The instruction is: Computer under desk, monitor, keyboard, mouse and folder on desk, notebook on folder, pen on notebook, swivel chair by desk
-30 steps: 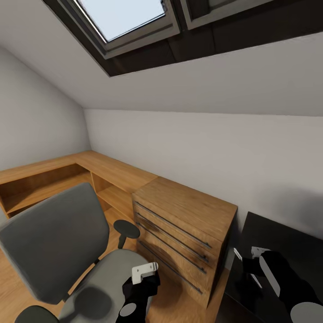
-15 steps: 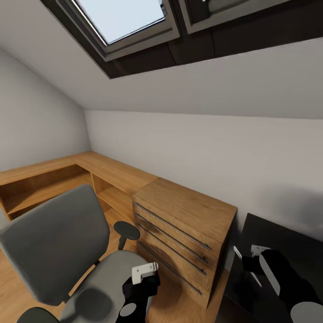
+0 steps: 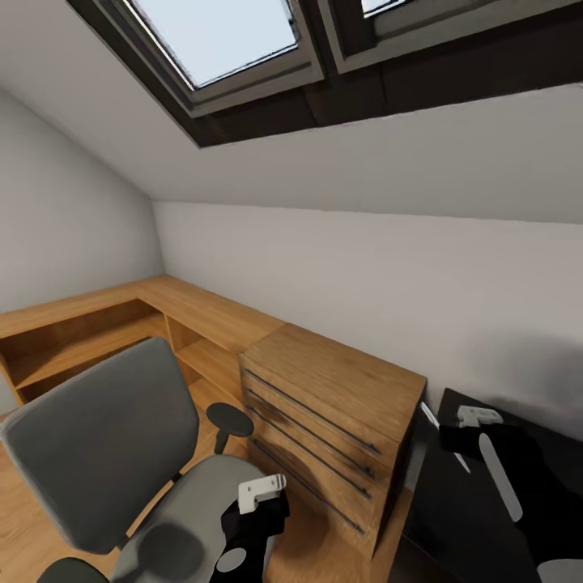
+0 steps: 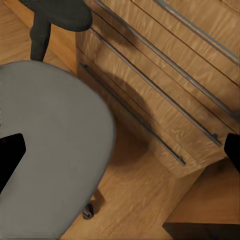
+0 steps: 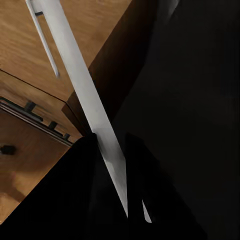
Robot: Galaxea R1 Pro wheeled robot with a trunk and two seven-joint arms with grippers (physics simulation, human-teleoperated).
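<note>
The swivel chair [image 3: 121, 453] is standing left of the oak dresser [image 3: 332, 421], its grey seat [image 4: 50, 155] lying bare and its lower edge running out of the head view. The left gripper [image 3: 261, 492] is hovering over that seat; its fingers are spread. Right of the dresser, the right gripper [image 3: 470, 429] is pinching the white pen [image 5: 85, 95] above the black desk [image 3: 461, 518], the pen's lower end sticking out below the dark fingers. Sloped pale walls and a skylight [image 3: 219, 36] are rising over the oak plank floor [image 4: 145, 200].
</note>
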